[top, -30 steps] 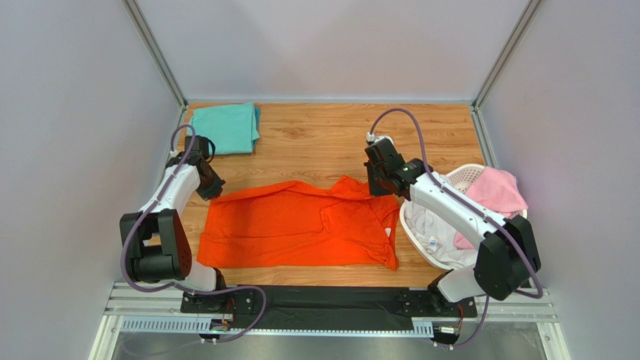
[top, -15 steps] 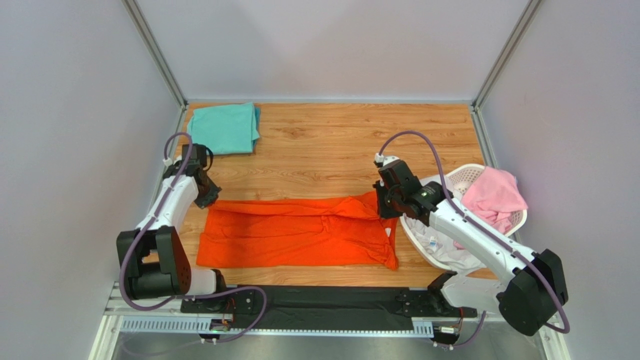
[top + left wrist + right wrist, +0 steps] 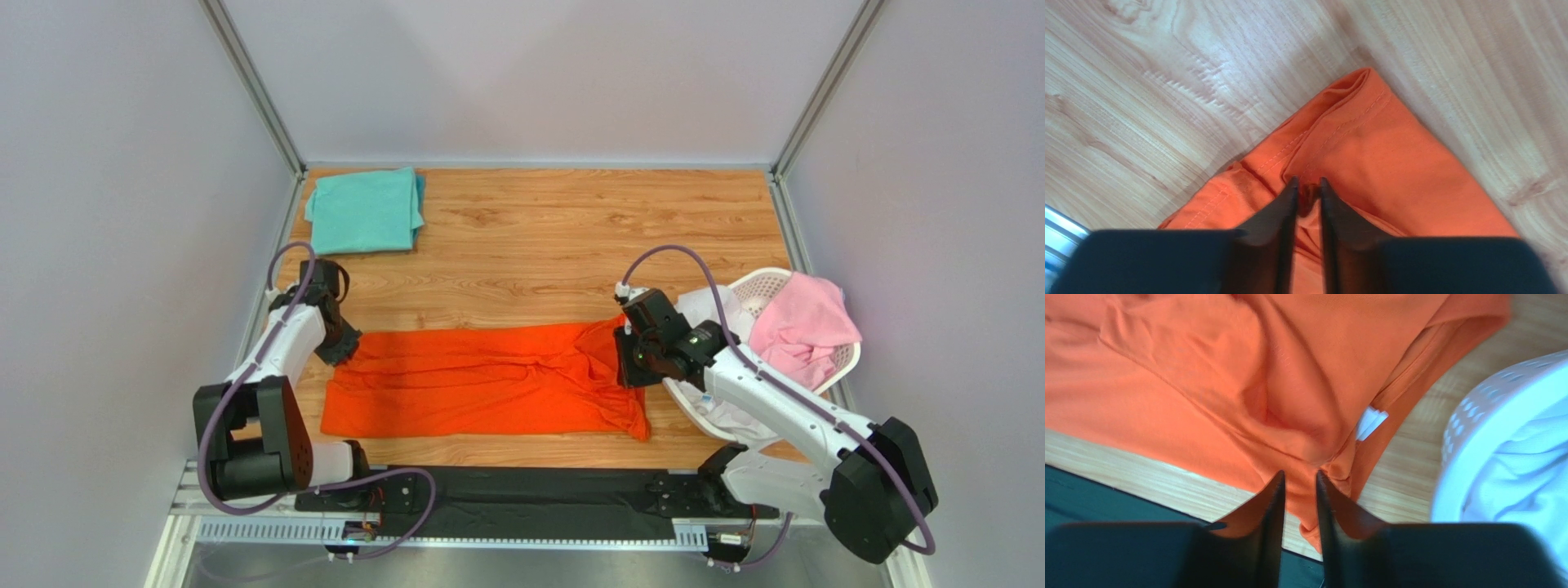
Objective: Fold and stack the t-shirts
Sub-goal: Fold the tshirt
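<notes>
The bright orange-red t-shirt (image 3: 491, 382) lies as a long folded strip across the near half of the table. My left gripper (image 3: 342, 348) is opening at its left far corner; in the left wrist view the cloth (image 3: 1389, 165) shows between the nearly closed jaws (image 3: 1308, 185). My right gripper (image 3: 628, 363) is at the shirt's right end, jaws slightly open and empty with orange cloth (image 3: 1290, 404) below them (image 3: 1299, 476). A teal-green t-shirt (image 3: 364, 210) lies folded at the far left. A pale pink t-shirt (image 3: 803, 325) and a white one (image 3: 726, 395) are in the basket.
The white perforated basket (image 3: 763, 284) stands at the right edge, close beside my right arm; its rim shows in the right wrist view (image 3: 1493, 404). A black strip (image 3: 540, 490) runs along the table's near edge. Grey walls close in on both sides.
Both grippers have moved toward the near edge, pulling the orange shirt's far edge over itself. The shirt has gone from a wide spread to a narrower strip.
</notes>
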You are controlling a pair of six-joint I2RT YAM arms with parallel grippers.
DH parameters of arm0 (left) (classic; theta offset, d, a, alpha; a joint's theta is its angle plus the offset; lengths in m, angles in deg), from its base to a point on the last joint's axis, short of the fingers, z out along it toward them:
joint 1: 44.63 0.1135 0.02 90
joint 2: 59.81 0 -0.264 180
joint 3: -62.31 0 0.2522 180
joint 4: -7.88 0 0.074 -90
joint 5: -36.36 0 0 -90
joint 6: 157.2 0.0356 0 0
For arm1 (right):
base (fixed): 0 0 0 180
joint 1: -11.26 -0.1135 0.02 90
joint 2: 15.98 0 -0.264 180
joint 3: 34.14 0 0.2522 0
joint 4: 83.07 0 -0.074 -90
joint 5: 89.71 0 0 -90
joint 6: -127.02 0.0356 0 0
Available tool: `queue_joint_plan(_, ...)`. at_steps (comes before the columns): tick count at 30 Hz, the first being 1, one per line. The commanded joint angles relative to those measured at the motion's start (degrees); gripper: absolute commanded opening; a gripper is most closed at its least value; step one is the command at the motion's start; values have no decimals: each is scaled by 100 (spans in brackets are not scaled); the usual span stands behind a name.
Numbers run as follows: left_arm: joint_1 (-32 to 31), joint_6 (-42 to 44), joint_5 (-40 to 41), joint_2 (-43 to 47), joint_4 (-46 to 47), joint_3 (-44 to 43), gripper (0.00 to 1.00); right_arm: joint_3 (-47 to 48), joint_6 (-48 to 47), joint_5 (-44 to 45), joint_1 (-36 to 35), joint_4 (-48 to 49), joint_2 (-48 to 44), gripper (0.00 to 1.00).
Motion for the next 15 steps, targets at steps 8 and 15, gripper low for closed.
queue_joint_plan(8,52,-652,93,747,-688,-208,100,-145,388,-554,-747,-10,-602,66)
queue_joint_plan(15,43,-503,-788,1187,-697,-376,100,805,282,-107,-730,517,80,100)
